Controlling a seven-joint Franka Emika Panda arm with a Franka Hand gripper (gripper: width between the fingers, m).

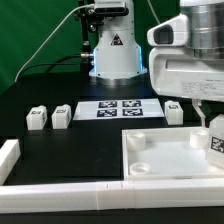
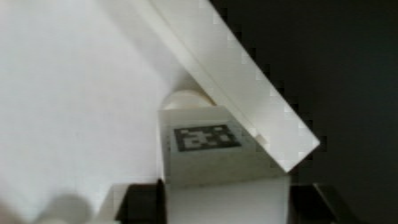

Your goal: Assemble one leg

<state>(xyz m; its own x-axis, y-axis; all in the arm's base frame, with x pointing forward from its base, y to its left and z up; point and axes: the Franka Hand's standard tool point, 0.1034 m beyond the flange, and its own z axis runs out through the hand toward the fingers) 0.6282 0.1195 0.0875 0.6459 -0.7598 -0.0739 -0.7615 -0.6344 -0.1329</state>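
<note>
The fingers (image 1: 205, 118) appeared closed on the leg (image 1: 214, 141). It hung at the right edge of the exterior frame, tag toward the camera, long axis upright and running straight down from the fingers. Directly under it lay the panel (image 1: 150, 160), and the leg was above that panel's right side. From the wrist, the panel's raised rim (image 2: 249, 90) ran slantwise close by the leg's far end; whether the two touched I could not tell. Three spare legs (image 1: 38, 118) lay on the worktop (image 1: 60, 150) in the middle of the frame, with the marker board (image 1: 120, 108) among them, all well clear. The border bar (image 1: 100, 190) lined the lower edge.
</note>
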